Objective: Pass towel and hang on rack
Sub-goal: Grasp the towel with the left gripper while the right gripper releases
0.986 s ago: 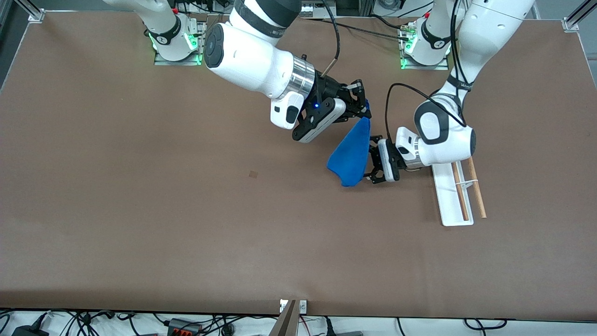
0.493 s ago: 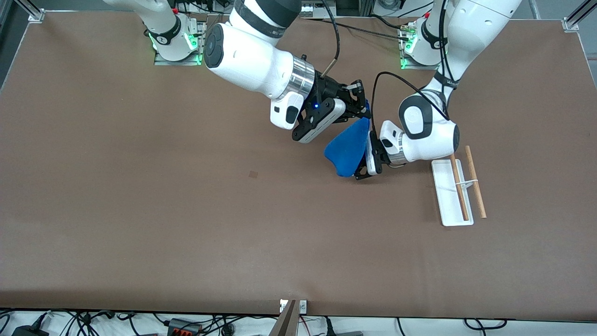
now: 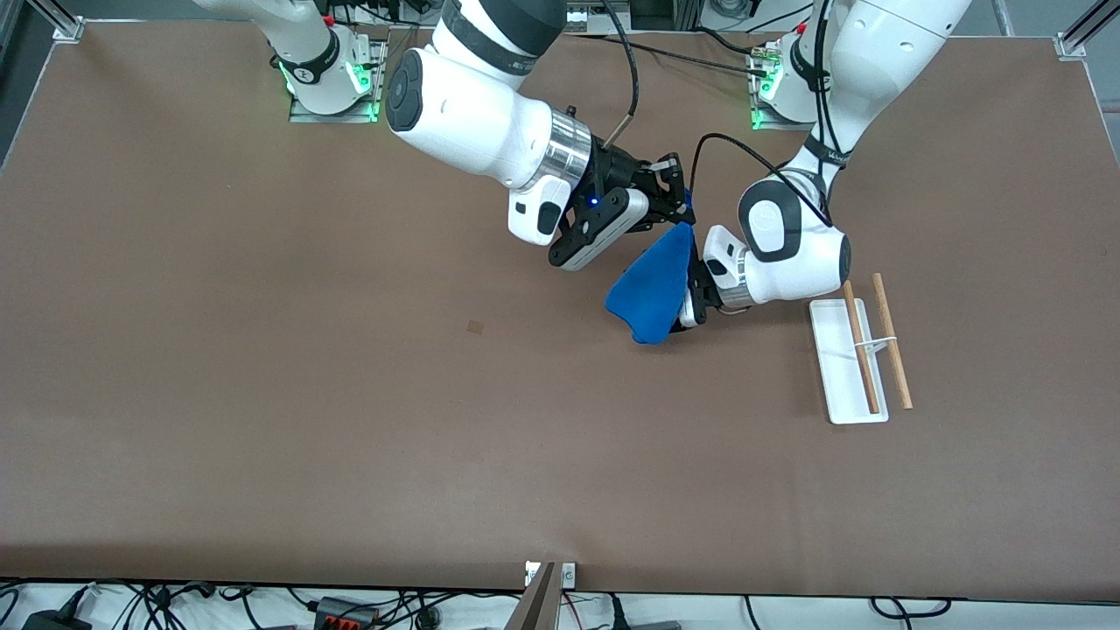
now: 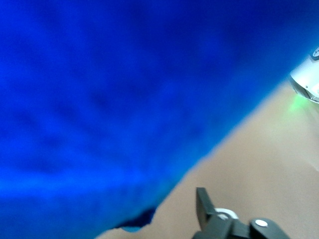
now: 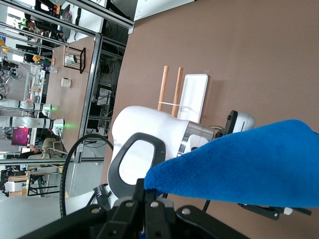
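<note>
A blue towel (image 3: 656,284) hangs above the table from my right gripper (image 3: 685,206), which is shut on its top corner; the pinch shows in the right wrist view (image 5: 149,191). My left gripper (image 3: 684,299) is open and pressed against the towel's edge on the side toward the rack. In the left wrist view the towel (image 4: 109,99) fills most of the picture, one finger (image 4: 203,206) shows beside it and the other is hidden. The rack (image 3: 842,385), with its white base and two wooden rods (image 3: 891,350), stands toward the left arm's end of the table, apart from both grippers.
The brown table (image 3: 350,394) has a small dark mark (image 3: 475,326) toward the right arm's end. The left arm's wrist (image 3: 792,254) is close over the rack's farther end. The rack also shows in the right wrist view (image 5: 193,97).
My left gripper has moved from beside the rack toward the right arm and into the hanging towel's edge, uncovering the rack's farther end. The right gripper holds still with the towel.
</note>
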You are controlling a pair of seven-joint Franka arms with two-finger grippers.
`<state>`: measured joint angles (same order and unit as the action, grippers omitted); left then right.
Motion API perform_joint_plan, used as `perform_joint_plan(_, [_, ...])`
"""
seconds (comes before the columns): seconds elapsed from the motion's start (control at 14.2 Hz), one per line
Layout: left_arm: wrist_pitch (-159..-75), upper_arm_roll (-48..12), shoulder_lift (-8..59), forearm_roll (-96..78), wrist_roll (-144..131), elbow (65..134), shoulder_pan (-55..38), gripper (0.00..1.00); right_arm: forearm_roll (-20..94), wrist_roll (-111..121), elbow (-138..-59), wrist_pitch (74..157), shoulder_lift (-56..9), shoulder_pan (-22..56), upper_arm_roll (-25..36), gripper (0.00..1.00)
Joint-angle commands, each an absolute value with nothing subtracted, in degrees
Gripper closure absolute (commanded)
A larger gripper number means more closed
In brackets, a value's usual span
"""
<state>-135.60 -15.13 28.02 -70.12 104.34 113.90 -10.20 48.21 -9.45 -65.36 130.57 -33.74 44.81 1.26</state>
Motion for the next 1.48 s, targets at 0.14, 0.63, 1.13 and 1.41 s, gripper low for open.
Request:
perform_joint_plan(0.14, [-136.3,-15.2,29.4,-72.0,105.7,112.2,-10.6,0.99,48.9,-9.2,-65.6,131.3,-33.6,45.4,1.8,1.00])
perform_joint_plan(0.63, [-136.0,-14.7,29.6,-71.1,102.3,112.4,-10.0,0.99,48.9,-9.2,-65.6,131.3,-33.6,45.4,1.8,0.95])
perform_joint_plan(1.13, [-135.9,-13.5,28.8,-68.6,100.4,112.9,-8.8,0.99,38.7,-9.8,-69.4,130.6,-31.3,44.7,2.5,0.00])
perform_joint_plan(1.41, [-132.0,-11.6,26.1,-53.7,90.6,112.2,-7.7,0.99,34.0,-9.5,-72.3,124.8,-29.6,41.6,6.1,0.00])
